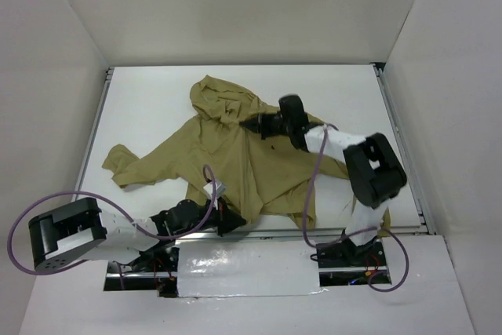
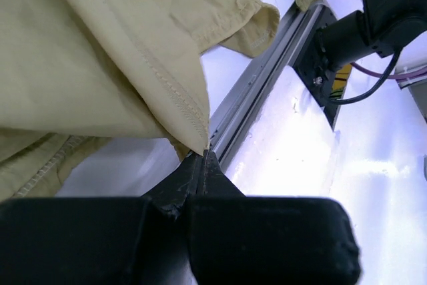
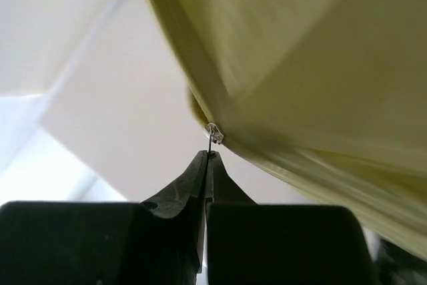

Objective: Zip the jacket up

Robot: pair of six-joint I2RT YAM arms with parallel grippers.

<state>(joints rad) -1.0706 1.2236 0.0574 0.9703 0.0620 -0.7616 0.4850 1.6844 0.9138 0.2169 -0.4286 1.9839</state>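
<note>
Item: jacket [image 1: 235, 154], olive-tan, lying rumpled on the table [image 1: 149, 92]. The hood [image 1: 221, 96] is toward the far side and the hem [image 2: 197, 135] is at the near edge.
Left gripper [image 2: 205, 155]: fingers pressed together on a corner of the hem, just over the table's near edge. The cloth fans up and away from the tips.
Right gripper [image 3: 210, 155]: fingers pinched tight on the small metal pull [image 3: 214, 133]. In the top view it sits on the chest, just below the hood.
Step in hand: drawing the pull toward the collar while the hem is anchored. This looks late in the run, since the pull is high on the front. The zip line itself is lost in folds, so how much is closed cannot be told.
Method, anchor: hold the left grip fixed and low, so the front stays taut between the two grips.
Method, travel: move the right gripper straight away from the hem along the zip line, not sideways. Keep the pull in line with the teeth.
Method, pace: go slow and even, and ease off if the cloth lifts with the pull.
Risk, grip: the pull is tiny and held at the very fingertips, so it could slip out.
Risk, fabric: the cloth is thin and soft, so slack near the slider may bunch and jam it.
Risk, anchor: only a hem corner is held, so a hard tug could drag it free.
</note>
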